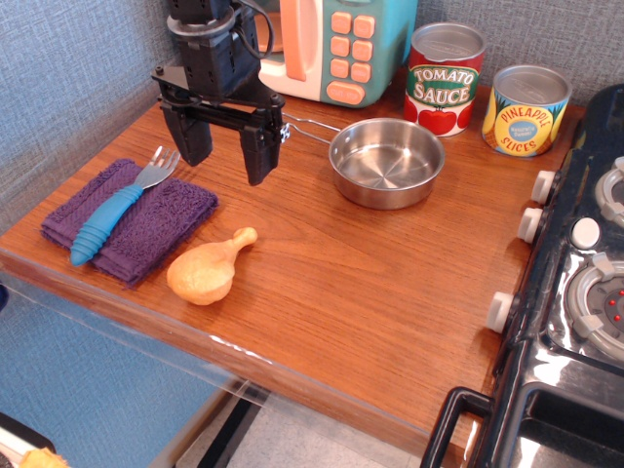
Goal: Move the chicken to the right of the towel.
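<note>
One chicken flat on wood counter, bulb end toward front edge, bone stub pointing up-right; just beside right edge of towel, apparently not touching. Blue fork atop towel. Gripper raised above, well clear of chicken, fingers wide apart, empty. Judged step: release done, placement looks complete. Next: retreat only, no regrasp needed

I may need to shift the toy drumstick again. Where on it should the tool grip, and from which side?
Probably from straight above, on the golden-tan plastic toy drumstick at its narrow neck, where the bone stub meets the bulb. It lies flat on the wooden counter, stub pointing up-right, so set the fingers across that axis. The glossy bulb looks wide and slippery. The black tool hangs open above.
</note>
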